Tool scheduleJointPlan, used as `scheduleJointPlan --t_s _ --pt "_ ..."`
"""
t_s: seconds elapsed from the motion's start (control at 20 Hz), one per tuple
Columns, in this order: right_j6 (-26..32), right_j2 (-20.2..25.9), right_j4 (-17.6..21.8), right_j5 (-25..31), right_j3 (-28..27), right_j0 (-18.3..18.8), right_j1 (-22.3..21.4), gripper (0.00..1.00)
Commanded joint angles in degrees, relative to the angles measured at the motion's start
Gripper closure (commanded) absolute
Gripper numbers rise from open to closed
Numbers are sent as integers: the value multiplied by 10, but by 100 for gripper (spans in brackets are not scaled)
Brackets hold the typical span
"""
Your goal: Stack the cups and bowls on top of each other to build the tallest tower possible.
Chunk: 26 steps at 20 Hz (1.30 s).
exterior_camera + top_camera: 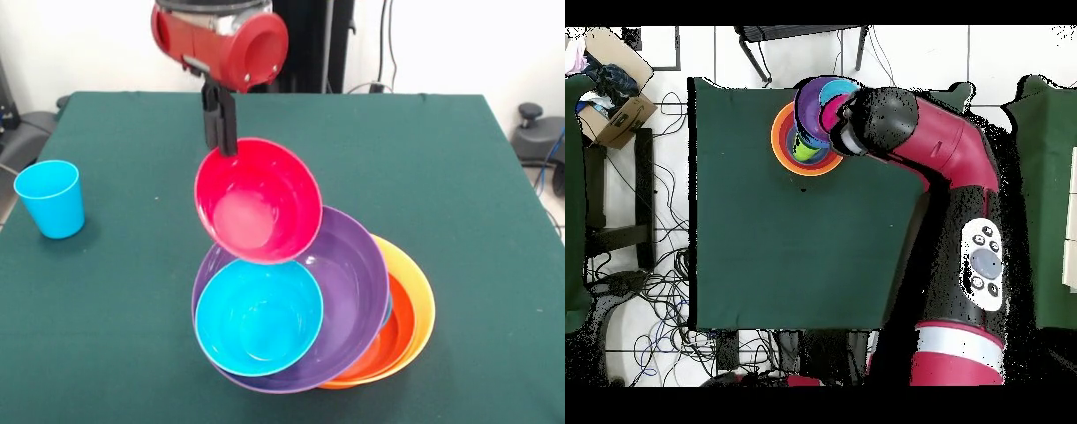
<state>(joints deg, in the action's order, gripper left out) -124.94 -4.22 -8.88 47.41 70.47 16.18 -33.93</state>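
Note:
My gripper (224, 141) is shut on the far rim of the small pink-red bowl (260, 203) and holds it tilted, its opening facing the camera, just above the tower. The tower (353, 300) is a big orange bowl (424, 300), a red-orange bowl (397, 331) and a purple bowl (353, 265) nested, with a blue bowl (258, 316) lying in the purple one's near side. A light blue cup (51, 199) stands upright alone at the left. In the overhead view the tower (787, 135) shows beside the arm's wrist (880, 120), with a lime green patch (803, 150) in it.
The tower stands near the table's front edge (132, 406) in the front view. In the overhead view a cardboard box (615, 105) sits beyond the table's left side, and cables lie on the floor there.

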Motion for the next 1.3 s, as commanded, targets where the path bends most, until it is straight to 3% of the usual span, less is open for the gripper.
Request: scheduleJointPlan --t_s 0.05,1.0,1.3 --pt "42 80 17 -2 -29 8 51 100" --pt "26 82 19 11 -83 0 74 100" --pt "34 79 23 37 -124 3 89 100"
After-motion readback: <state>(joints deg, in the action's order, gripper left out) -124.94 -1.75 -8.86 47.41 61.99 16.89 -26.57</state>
